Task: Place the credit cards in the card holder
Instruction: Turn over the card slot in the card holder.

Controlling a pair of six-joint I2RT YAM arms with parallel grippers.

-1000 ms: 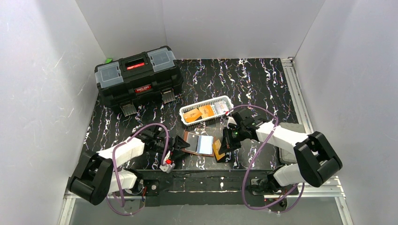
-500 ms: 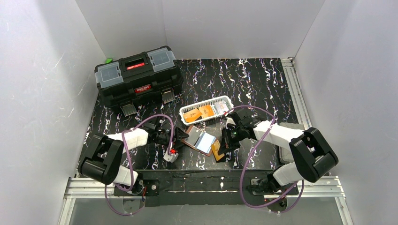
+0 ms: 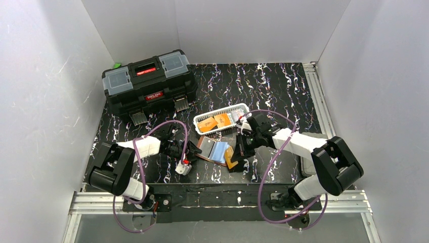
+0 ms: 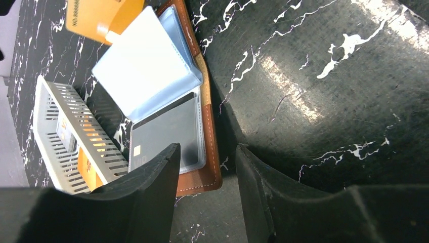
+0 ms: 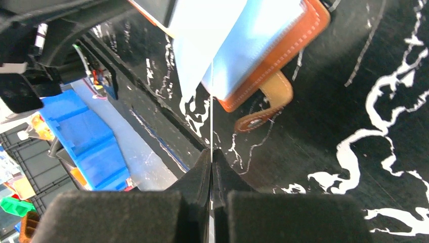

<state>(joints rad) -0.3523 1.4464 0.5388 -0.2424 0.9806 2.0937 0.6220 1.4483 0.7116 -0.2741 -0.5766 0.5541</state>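
Brown leather card holder (image 3: 212,150) lies open on the tabletop (image 3: 273,86) between the two arms. Compared with a second ago it sits a little farther from the arm bases and closer to the white basket (image 3: 222,119), with its clear sleeves (image 4: 146,66) now fanned up rather than flat. A dark card (image 4: 167,132) already shows inside one sleeve.

The left end effector (image 3: 191,151) is farther up the tabletop too, having gone along with the holder. Its jaws stand partly apart with the holder's near leather corner at their mouth, and nothing looks clamped between them. The right end effector (image 3: 237,151) is pinched fully closed on an orange-gold card (image 3: 230,158). It is shifted leftward from its earlier spot, so the card now comes right up to the holder's open side, near the snap tab (image 5: 268,104).

From the right wrist the card is seen edge-on and lines up with the raised sleeves, though I cannot tell whether its tip is inside a pocket yet. More orange cards (image 3: 213,123) wait in the basket.

My reading is that this shift marks the start of an insertion. The holder is nudged into reach, its pages are lifted and the card is brought to the slot. The sliding-in itself is not yet done, and most cards are still to go.
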